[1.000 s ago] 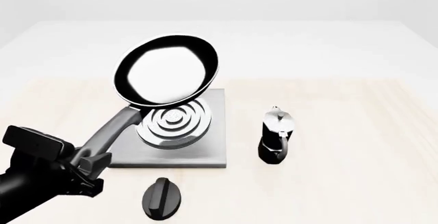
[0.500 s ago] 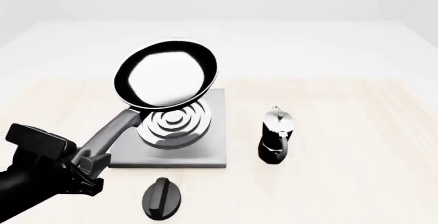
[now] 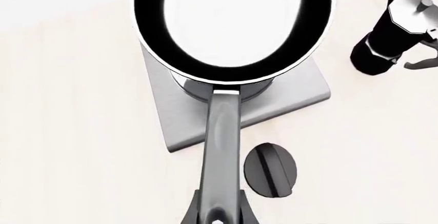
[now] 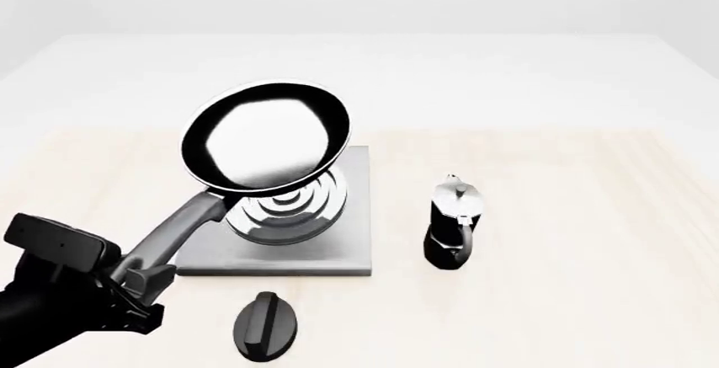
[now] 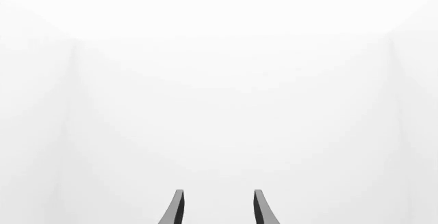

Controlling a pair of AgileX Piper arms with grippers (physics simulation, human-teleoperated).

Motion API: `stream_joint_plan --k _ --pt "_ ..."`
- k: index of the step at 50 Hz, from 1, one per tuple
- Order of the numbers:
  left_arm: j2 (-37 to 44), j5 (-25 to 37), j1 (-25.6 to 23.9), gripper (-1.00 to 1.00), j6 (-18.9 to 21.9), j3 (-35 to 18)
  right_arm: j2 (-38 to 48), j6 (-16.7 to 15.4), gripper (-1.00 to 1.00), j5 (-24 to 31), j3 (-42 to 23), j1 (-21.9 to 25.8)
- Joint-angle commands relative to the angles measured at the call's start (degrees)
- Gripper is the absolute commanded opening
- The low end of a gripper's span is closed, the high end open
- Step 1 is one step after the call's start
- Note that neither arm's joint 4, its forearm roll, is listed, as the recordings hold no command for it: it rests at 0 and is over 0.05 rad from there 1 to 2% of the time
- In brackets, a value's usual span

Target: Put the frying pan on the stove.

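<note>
The left claw [image 4: 144,277] is gripping the frying pan [image 4: 266,136] by the far end of its long dark grey handle, with a finger showing on either side of the slotted tip in the left wrist view. The pan [image 3: 233,24] is hanging in the air over the stove [image 4: 350,225], its bowl tipped so the pale glossy inside is facing up and toward the front camera, and a gap is showing between its underside and the stove's concentric silver rings. In the front view the bowl is covering the far left part of the grey slab, while the handle is slanting down toward the near left. The stove [image 3: 301,93] is lying flat on the pale wooden surface [image 4: 584,301]. A small black oval lid [image 4: 266,326] is lying on the surface just in front of the slab's near edge, beside the handle as the left wrist view shows it [image 3: 271,170]. A black and silver moka pot [image 4: 453,223] is standing upright to the right of the stove, apart from it. The right claw [image 5: 216,211] is pointing at blank white background, its two fingers standing apart with nothing between them.
</note>
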Motion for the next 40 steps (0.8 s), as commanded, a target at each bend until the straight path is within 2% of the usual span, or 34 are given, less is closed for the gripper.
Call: stream_joint_plan --k 1,17,40 --pt "-0.4 -0.4 0.0 -1.0 0.6 -1.2 0.0 0.1 1.0 0.3 -0.4 0.0" --pt "2.9 -3.0 -1.7 -1.0 0.3 -0.5 0.0 0.3 1.0 0.5 -0.8 -0.1" --pt "1.0 -2.2 -0.7 -1.0 -0.3 2.1 0.0 -0.1 1.0 0.0 0.0 0.4"
